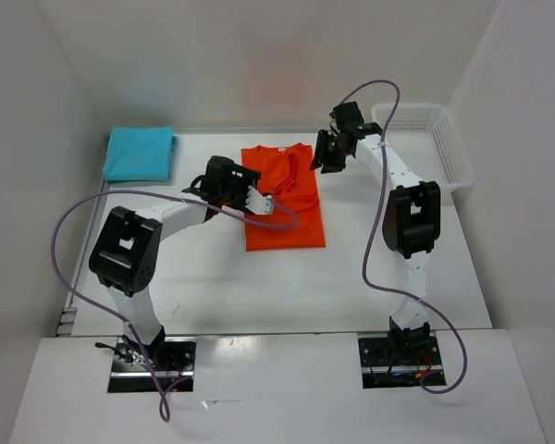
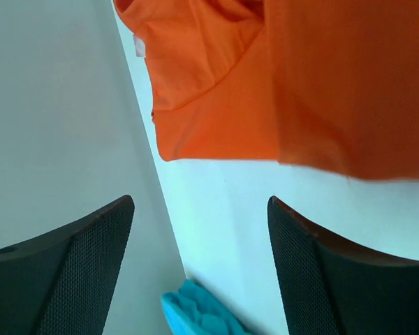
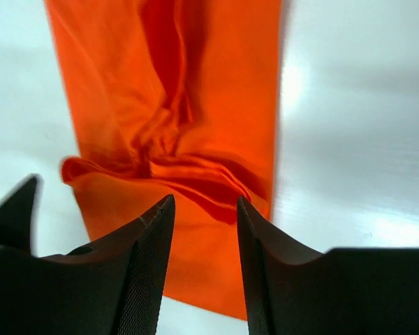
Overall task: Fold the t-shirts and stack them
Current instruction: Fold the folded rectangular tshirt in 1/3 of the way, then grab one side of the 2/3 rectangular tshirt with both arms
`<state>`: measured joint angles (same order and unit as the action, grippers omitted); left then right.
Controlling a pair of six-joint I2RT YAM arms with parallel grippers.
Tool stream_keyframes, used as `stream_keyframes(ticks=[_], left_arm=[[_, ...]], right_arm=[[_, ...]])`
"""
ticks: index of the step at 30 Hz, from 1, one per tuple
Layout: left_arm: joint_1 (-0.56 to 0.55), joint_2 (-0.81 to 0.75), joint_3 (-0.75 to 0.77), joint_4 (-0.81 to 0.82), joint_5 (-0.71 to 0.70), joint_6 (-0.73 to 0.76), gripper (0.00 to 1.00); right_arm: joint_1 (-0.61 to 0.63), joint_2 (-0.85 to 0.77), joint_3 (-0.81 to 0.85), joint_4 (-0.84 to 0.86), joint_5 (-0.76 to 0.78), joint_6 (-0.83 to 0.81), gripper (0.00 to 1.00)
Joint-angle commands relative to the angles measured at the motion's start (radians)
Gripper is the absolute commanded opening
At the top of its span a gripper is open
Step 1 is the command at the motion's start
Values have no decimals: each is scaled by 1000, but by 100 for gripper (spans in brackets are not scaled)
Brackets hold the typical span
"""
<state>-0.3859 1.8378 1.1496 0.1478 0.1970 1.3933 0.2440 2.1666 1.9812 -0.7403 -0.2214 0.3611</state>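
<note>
From above, the orange-red t-shirt (image 1: 291, 217) lies on the white counter (image 1: 259, 287) between the two arms, folded lengthwise into a narrow strip with its collar toward the back wall. The left tool (image 1: 257, 201) is at its left edge and the right tool (image 1: 328, 157) just off its far right corner. A folded turquoise t-shirt (image 1: 139, 153) sits in the back left corner, well apart, and a white mesh basket (image 1: 444, 153) stands at the back right.

In the left wrist view, the left tool (image 2: 200, 209) gapes wide with nothing between its fingers (image 2: 77, 272); the orange-red t-shirt (image 2: 321, 84) lies beyond them, and a bit of turquoise t-shirt (image 2: 199, 314) shows at the bottom edge.

In the right wrist view, the right tool (image 3: 204, 209) is parted only partway (nothing held in the gap) above the rumpled collar end of the orange-red t-shirt (image 3: 216, 84) on the counter (image 3: 349, 139)
</note>
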Motion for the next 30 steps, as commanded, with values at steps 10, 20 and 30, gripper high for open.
stream_keyframes(ticks=[10, 20, 30], left_arm=[[-174, -390, -309, -555, 127, 231, 92], [-209, -244, -272, -407, 101, 18, 92], [-209, -178, -287, -338, 74, 3, 58]], right_arm=[[15, -379, -755, 140, -26, 52, 63], [35, -389, -812, 190, -16, 85, 64], [35, -370, -822, 200, -27, 95, 64]])
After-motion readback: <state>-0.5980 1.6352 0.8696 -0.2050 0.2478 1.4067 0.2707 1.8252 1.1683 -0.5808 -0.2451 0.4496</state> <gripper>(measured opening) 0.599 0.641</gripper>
